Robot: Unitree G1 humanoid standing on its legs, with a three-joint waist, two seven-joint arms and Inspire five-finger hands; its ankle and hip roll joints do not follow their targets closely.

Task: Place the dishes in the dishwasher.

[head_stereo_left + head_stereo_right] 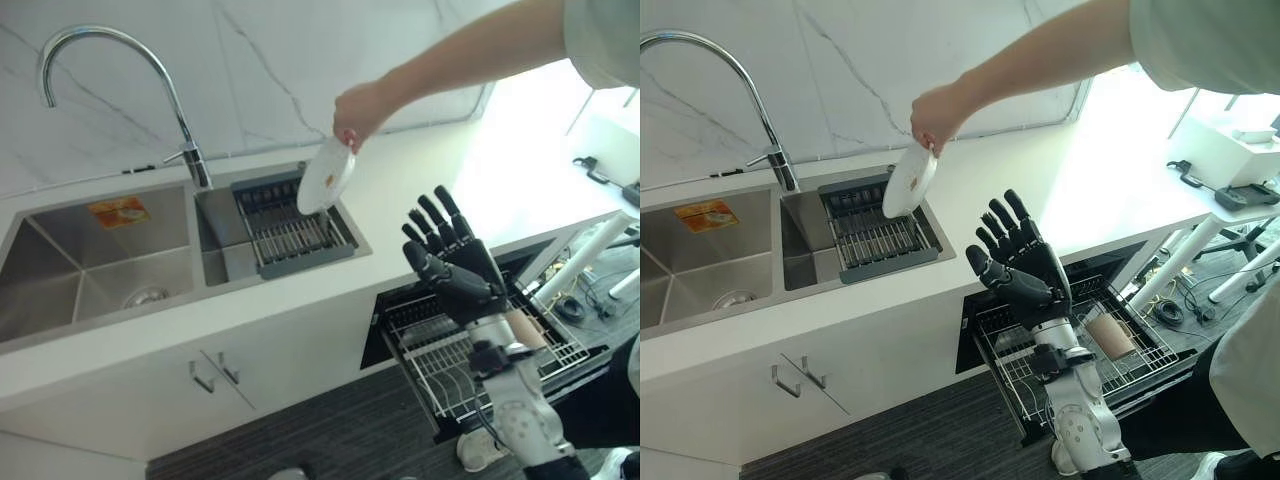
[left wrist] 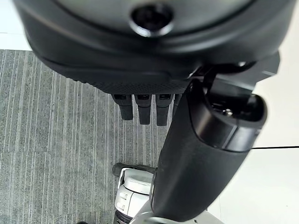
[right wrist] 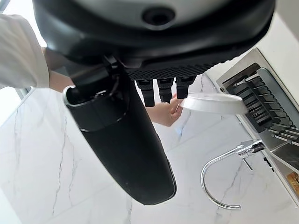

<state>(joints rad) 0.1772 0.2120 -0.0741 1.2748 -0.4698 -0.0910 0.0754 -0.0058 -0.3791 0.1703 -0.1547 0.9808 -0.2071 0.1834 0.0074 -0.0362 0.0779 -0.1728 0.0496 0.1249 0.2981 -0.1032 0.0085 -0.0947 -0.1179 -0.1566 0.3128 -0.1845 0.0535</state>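
- Nearest me: my left hand hangs low over the grey striped floor, well away from the work. Fingers straight and loose, nothing in them. Idle.
- Next out: the dishwasher rack, pulled out from under the table on my right. Wire tines mostly bare. One tan cup lies on its side toward the rack's right part. I see no plate in the rack.
- Above the rack: my right hand is raised, palm up toward the sink side, fingers spread and straight, thumb out. It holds nothing. Between it and the plate there is open air.
- On the table, left of the rack: the double sink, with a dark drying rack in its smaller right basin. The rack's slots look empty from here.
- Farther: a person's hand reaches in from the far right and holds a white plate by its upper rim, hanging it tilted over the drying rack. The right wrist view shows the same plate just past my fingertips, not touching.
- Farthest: the curved tap against the marble wall.
- Progress, my reading: early. At most the cup is loaded. The plate has yet to reach my hand, so taking it, carrying it right and slotting it between the tines is all left.
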